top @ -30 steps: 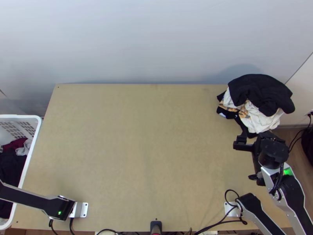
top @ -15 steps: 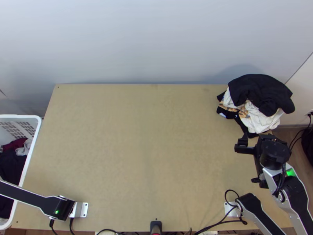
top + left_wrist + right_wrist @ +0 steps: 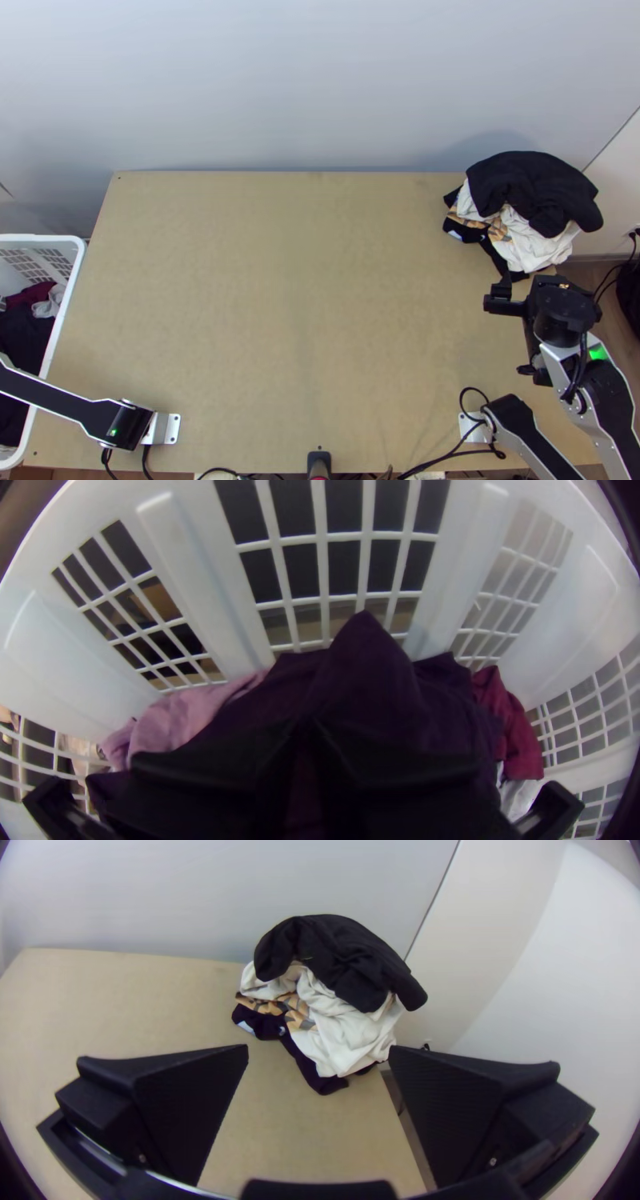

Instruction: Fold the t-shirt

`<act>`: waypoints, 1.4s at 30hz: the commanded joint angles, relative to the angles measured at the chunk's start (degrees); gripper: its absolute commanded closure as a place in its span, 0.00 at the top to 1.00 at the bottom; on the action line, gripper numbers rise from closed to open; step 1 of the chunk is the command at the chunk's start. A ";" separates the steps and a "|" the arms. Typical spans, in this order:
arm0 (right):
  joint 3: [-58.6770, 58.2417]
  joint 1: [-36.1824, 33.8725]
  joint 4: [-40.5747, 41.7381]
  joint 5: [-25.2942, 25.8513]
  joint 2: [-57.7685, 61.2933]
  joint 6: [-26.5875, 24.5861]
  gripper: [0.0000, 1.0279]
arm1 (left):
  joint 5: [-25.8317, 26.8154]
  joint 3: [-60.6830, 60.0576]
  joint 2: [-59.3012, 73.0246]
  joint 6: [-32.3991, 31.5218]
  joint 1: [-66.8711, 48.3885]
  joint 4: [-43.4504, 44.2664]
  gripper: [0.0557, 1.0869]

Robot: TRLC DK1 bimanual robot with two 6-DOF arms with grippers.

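T-shirt pile near right claw, wide apart, empty; left claw nearly closed, hold unclear.

A robot workstation: metal arm mounts on a light wooden table.

Top view: basket, left arm cut off left; underside of clothes pile hidden.
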 commanded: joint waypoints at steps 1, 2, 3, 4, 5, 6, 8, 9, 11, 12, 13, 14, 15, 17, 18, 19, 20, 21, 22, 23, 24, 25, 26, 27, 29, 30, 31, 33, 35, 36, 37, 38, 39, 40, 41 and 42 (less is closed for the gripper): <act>0.45 -0.06 -0.29 0.53 0.17 -0.24 0.95 | 4.02 4.78 1.33 -0.25 -0.11 -6.37 0.04; 0.45 -0.06 -0.29 0.53 0.17 -0.15 0.95 | 4.81 5.22 0.46 -0.61 -0.20 -8.83 0.04; 0.45 -0.14 -0.20 0.53 0.08 -0.15 0.95 | 6.74 5.22 -1.04 -1.57 -0.28 -11.11 0.04; 0.45 -0.14 -0.20 0.53 0.08 -0.15 0.95 | 8.85 5.22 -2.62 -2.54 -0.28 -13.49 0.04; 0.45 -0.23 -0.12 0.53 0.08 -0.07 0.95 | 11.67 5.22 -4.20 -3.33 -0.28 -15.95 0.04; 0.45 -0.23 -0.03 0.53 0.08 -0.07 0.95 | 14.74 5.13 -5.78 -3.68 -0.28 -18.32 0.04; 0.54 -0.23 0.06 0.45 -0.09 0.02 0.95 | 17.82 4.69 -9.39 -4.12 -0.37 -21.49 0.04; 0.71 -0.23 0.06 0.45 -0.18 0.11 0.95 | 20.02 4.25 -11.32 -4.12 -0.46 -22.89 0.04; 0.98 -0.23 0.06 0.45 -0.36 0.11 0.95 | 24.15 2.23 -16.07 -4.82 -0.46 -23.33 0.04; 1.06 -0.23 0.06 0.45 -0.45 0.11 0.95 | 25.99 1.26 -18.27 -5.00 -0.46 -23.33 0.04; 1.24 -0.23 0.06 0.45 -0.53 0.11 0.95 | 27.66 0.29 -20.64 -5.18 -0.46 -23.33 0.04; 1.42 -0.23 0.06 0.45 -0.53 0.11 0.95 | 29.24 -0.58 -22.92 -5.35 -0.46 -23.33 0.04; 1.59 -0.23 0.06 0.45 -0.53 0.11 0.95 | 30.74 -1.64 -25.21 -5.44 -0.63 -23.33 0.04; 2.03 -0.23 0.06 0.45 -0.62 0.20 0.95 | 33.73 -3.66 -29.78 -5.62 -0.99 -23.33 0.04; 2.29 -0.23 0.06 0.45 -0.53 0.29 0.95 | 34.78 -4.54 -32.15 -5.79 -1.34 -23.33 0.04; 2.56 -0.14 0.06 0.36 -0.53 0.37 0.95 | 35.75 -5.59 -34.88 -5.97 -1.69 -23.33 0.04; 2.91 -0.14 0.06 0.36 -0.53 0.64 0.95 | 36.54 -6.56 -37.60 -6.05 -2.13 -23.33 0.04; 3.00 -0.23 0.06 0.36 -0.62 0.73 0.95 | 36.89 -7.26 -40.33 -6.41 -2.74 -23.33 0.04; 3.00 -0.23 0.06 0.36 -0.62 0.73 0.95 | 37.77 -7.97 -43.05 -6.58 -3.27 -23.33 0.04; 3.09 -0.23 0.06 0.36 -0.62 0.73 0.95 | 38.56 -8.58 -45.86 -6.85 -3.80 -23.33 0.04; 3.17 -0.14 0.06 0.36 -0.71 0.73 0.95 | 39.35 -9.20 -48.59 -7.02 -4.41 -23.33 0.04; 3.35 -0.23 0.06 0.36 -0.80 0.73 0.95 | 39.97 -9.72 -51.14 -7.20 -5.03 -23.33 0.04; 3.53 -0.23 0.06 0.36 -0.89 0.73 0.95 | 40.76 -10.16 -53.60 -7.37 -5.64 -23.33 0.04; 3.61 -0.23 0.06 0.36 -1.06 0.73 0.95 | 41.64 -10.78 -55.79 -7.55 -6.35 -23.33 0.04; 3.70 -0.32 -0.29 0.36 -1.85 0.73 0.95 | 42.78 -12.27 -60.72 -7.55 -8.54 -23.33 0.04; 3.70 -0.32 -0.64 0.36 -2.38 0.73 0.95 | 42.87 -12.80 -63.09 -7.55 -10.04 -23.33 0.04; 3.61 -0.41 -1.08 0.36 -3.08 0.73 0.95 | 42.78 -13.33 -65.55 -7.55 -11.62 -23.33 0.04; 3.53 -0.67 -1.96 0.36 -4.31 0.73 0.95 | 42.78 -13.42 -69.68 -7.81 -15.14 -23.33 0.04; 3.70 -0.85 -3.10 0.36 -5.46 1.34 0.95 | 42.78 -13.15 -73.55 -9.83 -18.65 -22.45 0.04; 3.79 -0.85 -3.63 0.36 -6.07 1.43 0.95 | 42.78 -12.98 -75.31 -11.24 -20.50 -22.01 0.04; 3.79 -0.85 -3.90 0.36 -6.77 1.52 0.95 | 42.78 -12.54 -76.98 -12.21 -22.61 -21.75 0.04; 3.79 -0.85 -4.16 0.36 -7.48 1.52 0.95 | 42.78 -11.92 -78.47 -13.09 -24.72 -21.75 0.04; 3.79 -0.85 -4.69 0.36 -8.09 1.52 0.95 | 42.78 -11.39 -79.88 -14.32 -26.83 -21.75 0.04; 3.88 -0.93 -5.04 0.36 -8.53 1.52 0.95 | 42.78 -10.87 -81.19 -15.72 -29.11 -21.75 0.04; 3.96 -0.93 -5.30 0.36 -9.06 1.52 0.95 | 42.69 -10.69 -82.43 -16.78 -32.10 -21.75 0.04; 3.96 -1.02 -5.39 0.36 -9.41 1.52 0.95 | 42.08 -10.87 -83.57 -17.22 -35.53 -21.75 0.04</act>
